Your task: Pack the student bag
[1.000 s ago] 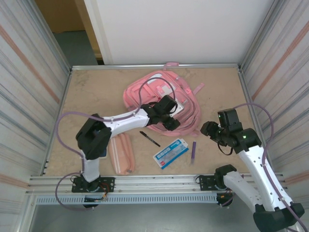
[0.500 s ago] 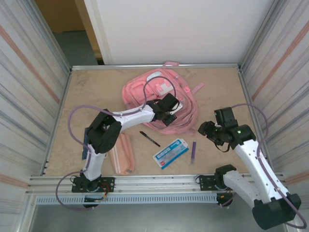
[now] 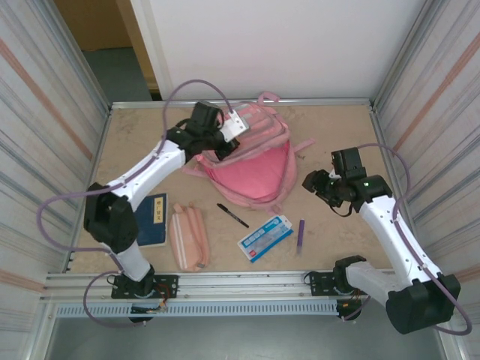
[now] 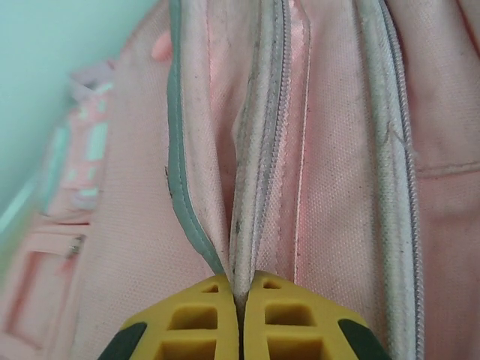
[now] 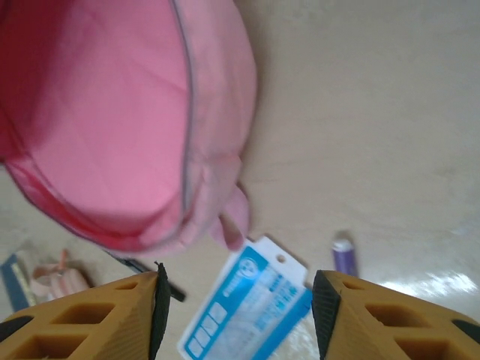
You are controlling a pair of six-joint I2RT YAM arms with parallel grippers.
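Student bag [image 3: 251, 169], at the far middle of the table [image 3: 352, 135], its top edge turned far-left and pinched beside a zip seam by the left gripper [image 3: 225, 135], whose jaws are pressed together on the fabric. The right gripper [image 3: 309, 182], jaws spread and holding nothing, hovers just right of the bag. The pen [image 3: 232, 215], blue packet [image 3: 265, 238] and purple stick [image 3: 301, 233] lie on the bag's near side. The right arm is judged the nearer to fetch them.
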